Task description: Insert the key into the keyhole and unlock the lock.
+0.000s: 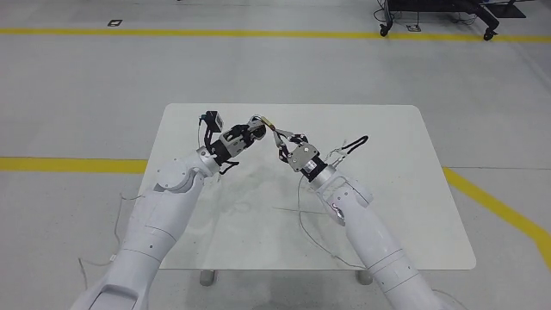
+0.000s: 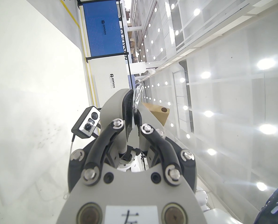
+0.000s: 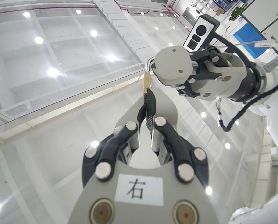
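Note:
Both grippers meet in the air above the white table (image 1: 387, 207). A small brass padlock (image 3: 147, 82) hangs between them, with its silver shackle (image 3: 149, 64) at the far end. My left gripper (image 2: 134, 96) is shut on the shackle (image 2: 138, 93); the brass body (image 2: 158, 113) juts out beside its fingers and has a dark round hole on one face. My right gripper (image 3: 147, 96) is shut, its tips at the body's other end, where the key sits hidden between the pads. In the top view the lock (image 1: 268, 124) lies between the left gripper (image 1: 254, 128) and the right gripper (image 1: 279, 140).
Thin loose cables (image 1: 320, 224) trail over the table beneath the right arm. Yellow floor lines (image 1: 258, 33) run beyond the table, and a dark wheeled frame (image 1: 439, 0) stands at the back right.

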